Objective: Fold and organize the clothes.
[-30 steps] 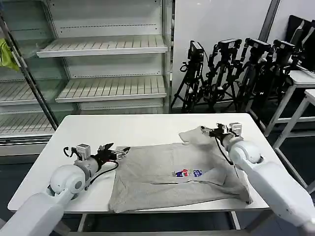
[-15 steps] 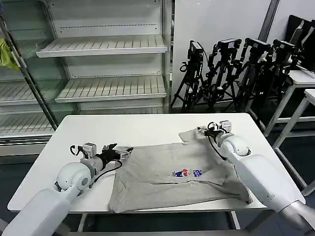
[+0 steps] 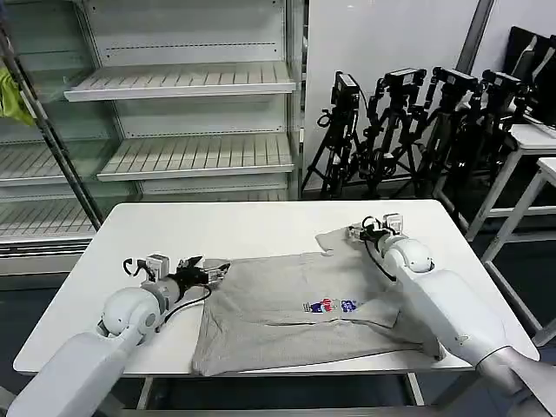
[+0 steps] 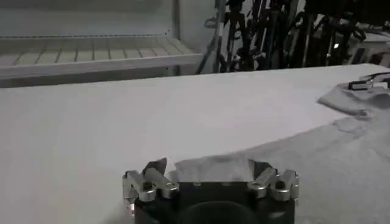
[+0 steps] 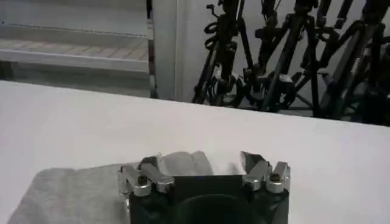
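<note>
White table (image 3: 217, 228) under our arms, with bare shelving (image 3: 182, 82) and a row of black tripods (image 3: 417, 130) standing behind it. On the table we have one grey T-shirt (image 3: 295, 308) spread roughly flat across the middle and right part of the top, its small multicoloured chest print (image 3: 331, 305) facing up. One sleeve lies bunched at the far right corner of the cloth, and the near right part of the shirt is partly folded over itself, reaching the table's front edge.

Our left gripper (image 3: 205, 270) sits low over the table at the shirt's left edge; in the left wrist view (image 4: 210, 170) its fingers stand spread apart, with the corner of the grey cloth lying between them, not pinched. Our right gripper (image 3: 359, 232) is at the far right of the shirt, at the bunched sleeve; from the right wrist view (image 5: 204, 165) its fingers are likewise spread wide, with a fold of the sleeve fabric lying in the gap between them and bare table beyond.

Off to the far left, a small yellow-green cloth (image 3: 12, 95) hangs on the shelving, well apart from the table.
</note>
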`<state>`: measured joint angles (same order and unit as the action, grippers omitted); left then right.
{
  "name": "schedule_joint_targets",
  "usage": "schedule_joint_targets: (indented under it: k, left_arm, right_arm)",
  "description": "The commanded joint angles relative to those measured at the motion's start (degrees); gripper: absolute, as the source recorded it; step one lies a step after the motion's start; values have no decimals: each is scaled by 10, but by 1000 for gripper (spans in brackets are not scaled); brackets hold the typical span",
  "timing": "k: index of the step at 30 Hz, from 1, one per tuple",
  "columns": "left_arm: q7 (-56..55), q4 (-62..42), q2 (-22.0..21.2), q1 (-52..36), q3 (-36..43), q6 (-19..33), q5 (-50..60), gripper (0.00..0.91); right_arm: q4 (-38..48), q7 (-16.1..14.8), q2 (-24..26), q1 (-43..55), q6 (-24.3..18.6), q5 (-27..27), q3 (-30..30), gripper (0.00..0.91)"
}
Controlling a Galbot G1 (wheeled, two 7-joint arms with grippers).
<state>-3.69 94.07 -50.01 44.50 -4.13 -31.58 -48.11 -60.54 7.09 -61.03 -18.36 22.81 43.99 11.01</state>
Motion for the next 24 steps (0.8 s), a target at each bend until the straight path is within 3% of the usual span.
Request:
schedule_joint_targets:
  k: [1,6,7,8,9,13,14,15,16,17,20,24]
  left_arm:
    - [9,-25,-5,-2,2,5,20,907]
    - [11,-32,-9,-5,1,7,25,907]
    - [12,-32,-9,-4,0,7,26,887]
    - [12,-31,-9,-3,0,7,25,806]
    - [12,-29,-9,-3,0,7,26,655]
    - [15,-25,-8,3,-2,8,27,363]
    - [16,-24,-8,4,-2,8,28,333]
    - [17,-24,-8,6,-2,9,29,222]
    - [17,-23,-8,7,-1,9,30,191]
    - [18,-24,-8,8,-1,10,31,131]
    - [20,-24,-8,8,-1,12,32,50]
    - [23,-23,-7,7,-1,14,33,50]
  right_arm:
    - [28,-4,-13,2,1,-24,0,907]
    - [35,-5,-21,2,0,-31,-1,907]
    - [35,-6,-21,2,0,-33,-1,816]
    - [35,-6,-22,1,0,-34,-1,675]
    - [34,-6,-21,0,0,-35,-1,605]
    - [29,-7,-19,-3,1,-35,-1,413]
    - [28,-7,-18,-3,1,-35,-1,383]
    - [26,-7,-18,-5,1,-35,-2,322]
    - [25,-7,-18,-5,1,-35,-2,292]
    - [24,-7,-17,-7,1,-35,-2,202]
    - [21,-7,-15,-10,2,-36,-4,91]
    - [17,-8,-12,-14,2,-38,-7,0]
